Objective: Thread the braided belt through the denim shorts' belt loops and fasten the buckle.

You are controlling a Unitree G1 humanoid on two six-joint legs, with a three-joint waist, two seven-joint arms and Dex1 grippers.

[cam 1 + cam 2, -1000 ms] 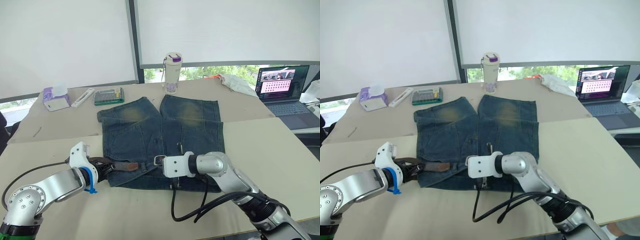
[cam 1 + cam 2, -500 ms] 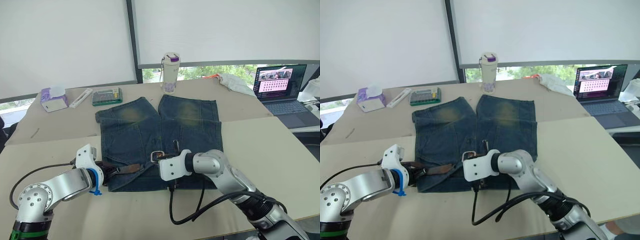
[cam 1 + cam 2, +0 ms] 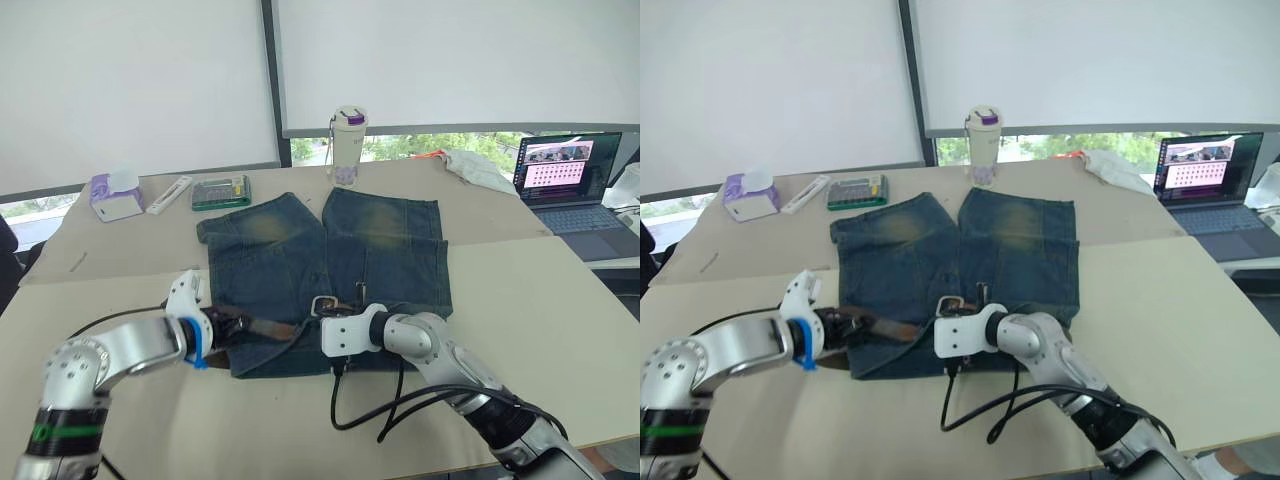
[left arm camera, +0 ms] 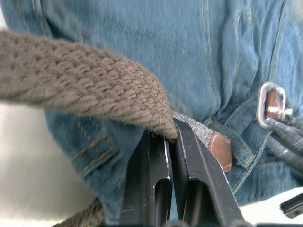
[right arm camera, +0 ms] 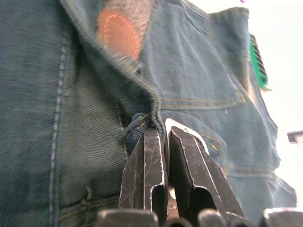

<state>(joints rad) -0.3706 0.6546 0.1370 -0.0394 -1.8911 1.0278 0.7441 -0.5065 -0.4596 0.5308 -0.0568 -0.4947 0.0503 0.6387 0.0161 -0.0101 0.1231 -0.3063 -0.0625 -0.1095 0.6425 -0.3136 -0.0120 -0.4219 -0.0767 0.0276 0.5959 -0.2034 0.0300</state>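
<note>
Clutter along the far table edge
Well beyond both grippers: a white bottle with purple lid [image 3: 346, 145], green case of tool bits, purple tissue pack [image 3: 113, 196], open laptop [image 3: 573, 185].

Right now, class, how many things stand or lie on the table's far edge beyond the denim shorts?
5: tissue pack far left, white bar, green case of tool bits, bottle past the shorts, white cloth far right. Others may be hidden.
</note>
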